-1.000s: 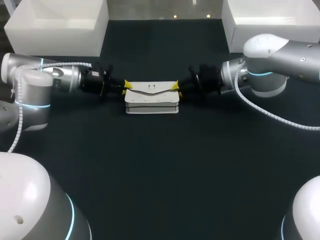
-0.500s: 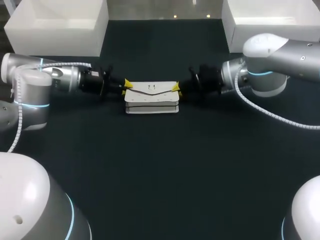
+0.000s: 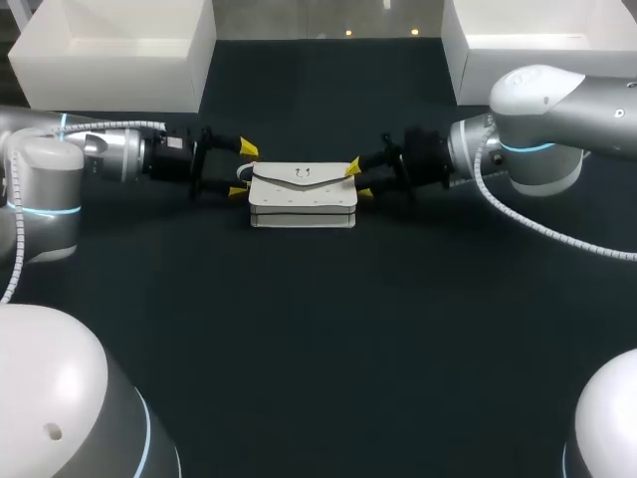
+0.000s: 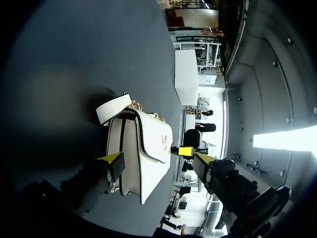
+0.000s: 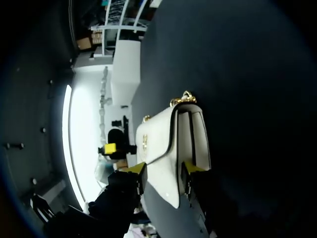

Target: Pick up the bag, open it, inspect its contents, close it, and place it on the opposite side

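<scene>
The white flap bag (image 3: 302, 194) lies flat on the dark table (image 3: 318, 339) at mid-back, flap closed, with gold hardware at its ends. My left gripper (image 3: 242, 170) is open wide just off the bag's left end, not touching it. In the left wrist view the bag (image 4: 141, 153) lies ahead of the spread fingers of the left gripper (image 4: 157, 160), its short strap (image 4: 113, 108) sticking out. My right gripper (image 3: 357, 180) is open at the bag's right end. In the right wrist view the near end of the bag (image 5: 168, 144) sits between the parted tips of the right gripper (image 5: 163, 171).
A white box (image 3: 119, 50) stands at the back left and another white box (image 3: 537, 40) at the back right of the table. The dark tabletop stretches out in front of the bag.
Both grippers have opened off the bag's ends, the left one wide. The left arm drew back a little to the left. The bag has stayed in place.
</scene>
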You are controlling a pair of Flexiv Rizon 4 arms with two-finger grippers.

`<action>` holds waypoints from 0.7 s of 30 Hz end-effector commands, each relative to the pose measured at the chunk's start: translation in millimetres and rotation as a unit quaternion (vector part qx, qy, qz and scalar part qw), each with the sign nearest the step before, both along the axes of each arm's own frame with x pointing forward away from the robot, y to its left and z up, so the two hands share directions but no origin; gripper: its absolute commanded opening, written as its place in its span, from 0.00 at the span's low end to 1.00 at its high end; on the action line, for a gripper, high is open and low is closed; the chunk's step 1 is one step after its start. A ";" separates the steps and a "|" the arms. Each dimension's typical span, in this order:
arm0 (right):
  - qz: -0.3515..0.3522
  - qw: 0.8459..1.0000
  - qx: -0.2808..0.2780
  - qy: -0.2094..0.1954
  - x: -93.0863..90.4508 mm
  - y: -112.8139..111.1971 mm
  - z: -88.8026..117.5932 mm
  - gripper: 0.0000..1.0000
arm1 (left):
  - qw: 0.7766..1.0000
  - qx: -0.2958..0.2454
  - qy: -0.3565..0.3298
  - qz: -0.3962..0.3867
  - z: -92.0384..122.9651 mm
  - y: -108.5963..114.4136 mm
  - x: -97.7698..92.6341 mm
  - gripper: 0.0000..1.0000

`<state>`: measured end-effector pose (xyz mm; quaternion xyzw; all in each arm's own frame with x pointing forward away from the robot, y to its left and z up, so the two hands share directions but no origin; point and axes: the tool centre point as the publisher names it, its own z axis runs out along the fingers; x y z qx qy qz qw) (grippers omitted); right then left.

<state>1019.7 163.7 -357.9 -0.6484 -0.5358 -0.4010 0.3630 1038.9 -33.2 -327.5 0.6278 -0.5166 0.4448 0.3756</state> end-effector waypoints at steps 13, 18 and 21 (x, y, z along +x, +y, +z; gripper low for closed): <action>0.026 0.999 0.005 0.021 -11.5 3.8 -10.0 0.34 | 0.999 0.037 0.000 0.026 4.9 27.1 -17.6 1.00; 0.034 0.999 0.008 0.025 -8.2 4.5 -9.8 0.31 | 0.998 0.052 -0.001 0.029 6.8 38.4 -20.5 1.00; 0.039 0.999 0.006 0.025 -6.6 5.8 -9.0 0.27 | 0.998 0.059 -0.001 0.034 7.0 45.5 -22.1 1.00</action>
